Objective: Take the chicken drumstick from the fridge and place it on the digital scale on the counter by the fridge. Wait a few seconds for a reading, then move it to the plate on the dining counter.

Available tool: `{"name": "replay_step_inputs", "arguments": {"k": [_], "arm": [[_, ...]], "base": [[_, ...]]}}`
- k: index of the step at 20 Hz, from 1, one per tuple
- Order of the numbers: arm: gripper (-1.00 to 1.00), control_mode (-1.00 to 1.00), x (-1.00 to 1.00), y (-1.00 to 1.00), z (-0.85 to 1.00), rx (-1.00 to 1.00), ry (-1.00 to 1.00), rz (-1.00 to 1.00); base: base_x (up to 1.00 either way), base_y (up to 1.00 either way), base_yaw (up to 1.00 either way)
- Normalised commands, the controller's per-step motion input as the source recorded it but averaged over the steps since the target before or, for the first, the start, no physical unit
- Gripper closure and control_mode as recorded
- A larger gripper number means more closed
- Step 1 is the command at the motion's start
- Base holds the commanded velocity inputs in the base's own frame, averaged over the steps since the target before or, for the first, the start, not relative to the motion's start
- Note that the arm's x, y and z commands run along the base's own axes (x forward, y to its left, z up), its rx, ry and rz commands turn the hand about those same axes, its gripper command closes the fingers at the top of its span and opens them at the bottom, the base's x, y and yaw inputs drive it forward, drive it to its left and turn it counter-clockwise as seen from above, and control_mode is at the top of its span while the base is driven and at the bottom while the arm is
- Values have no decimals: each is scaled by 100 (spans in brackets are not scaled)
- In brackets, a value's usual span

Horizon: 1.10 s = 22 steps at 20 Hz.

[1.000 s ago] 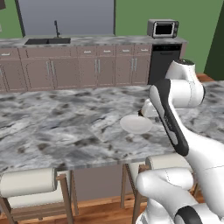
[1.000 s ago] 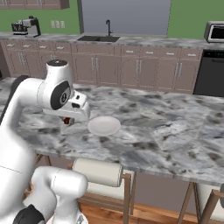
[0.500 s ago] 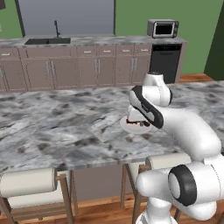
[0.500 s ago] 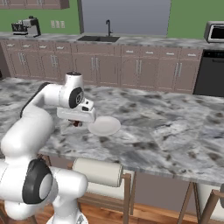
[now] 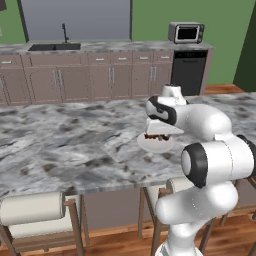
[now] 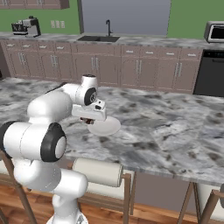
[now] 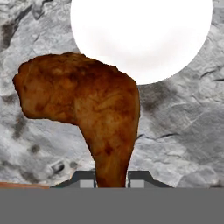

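2 dark fingertips of our hand are clenched on the narrow end of the chicken drumstick, whose thick end points away from us. We hold it low over the marbled surface, just beside the plate and partly over its near rim. From the base views, our hand hangs at the plate's edge.
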Motion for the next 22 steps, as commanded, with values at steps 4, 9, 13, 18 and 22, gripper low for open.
{"name": "replay_step_inputs", "arguments": {"k": [4,9,13,18,22], "arm": [[100,-100,53,-17,-22,2,0,0],[100,-100,31,-2,-56,0,2,0],[100,-100,26,0,-49,0,4,0],[100,-100,36,0,-23,0,1,-1],[100,-100,40,-1,-11,2,0,-2]], "base": [[0,0,0],[0,0,0],[0,0,0],[0,0,0],[0,0,0]]}}
